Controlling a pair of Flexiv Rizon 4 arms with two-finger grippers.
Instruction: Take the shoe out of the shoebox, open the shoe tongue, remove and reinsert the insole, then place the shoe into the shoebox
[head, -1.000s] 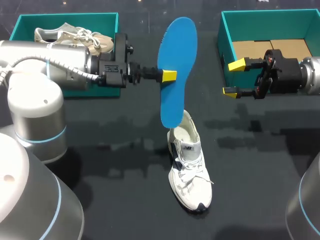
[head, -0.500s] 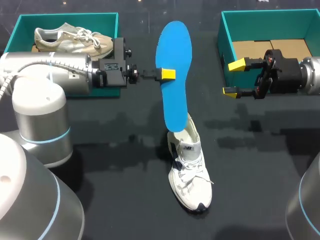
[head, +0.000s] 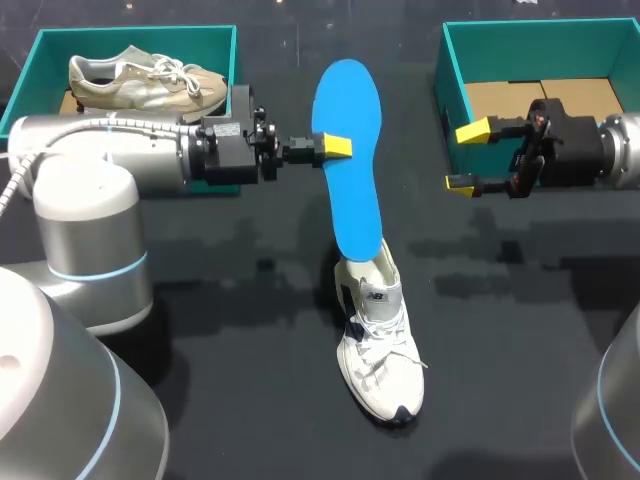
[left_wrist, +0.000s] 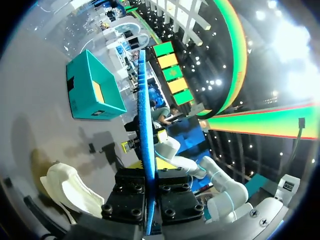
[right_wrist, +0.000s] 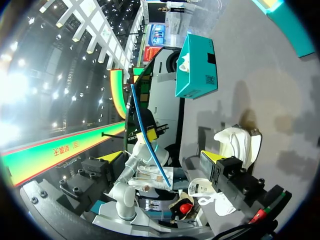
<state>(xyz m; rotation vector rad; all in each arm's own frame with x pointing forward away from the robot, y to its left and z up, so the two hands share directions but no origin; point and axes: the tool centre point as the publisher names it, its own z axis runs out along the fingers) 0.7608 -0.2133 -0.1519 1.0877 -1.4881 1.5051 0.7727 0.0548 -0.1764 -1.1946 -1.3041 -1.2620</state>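
Observation:
A blue insole (head: 350, 160) hangs nearly level above the table, with my left gripper (head: 335, 147) shut on its edge at mid-length. Its lower end is in the air, well above the white shoe (head: 378, 340), which lies on the dark table with its toe toward me. In the left wrist view the insole (left_wrist: 144, 110) runs edge-on between the fingers of the left gripper (left_wrist: 150, 192), with the shoe (left_wrist: 70, 186) beside them. My right gripper (head: 468, 157) stands open and empty in front of the right shoebox (head: 452, 100). The right wrist view shows the insole (right_wrist: 147, 132) and the shoe (right_wrist: 239, 142) ahead of the right gripper (right_wrist: 161, 157).
The teal shoebox (head: 236, 45) at the back left holds a beige shoe (head: 145, 78). The right teal shoebox has only brown cardboard on its floor. Bare dark table lies on both sides of the white shoe.
The left gripper has turned the insole: its top swung left and its lower end moved right, still in the air above the shoe. The right arm has kept still.

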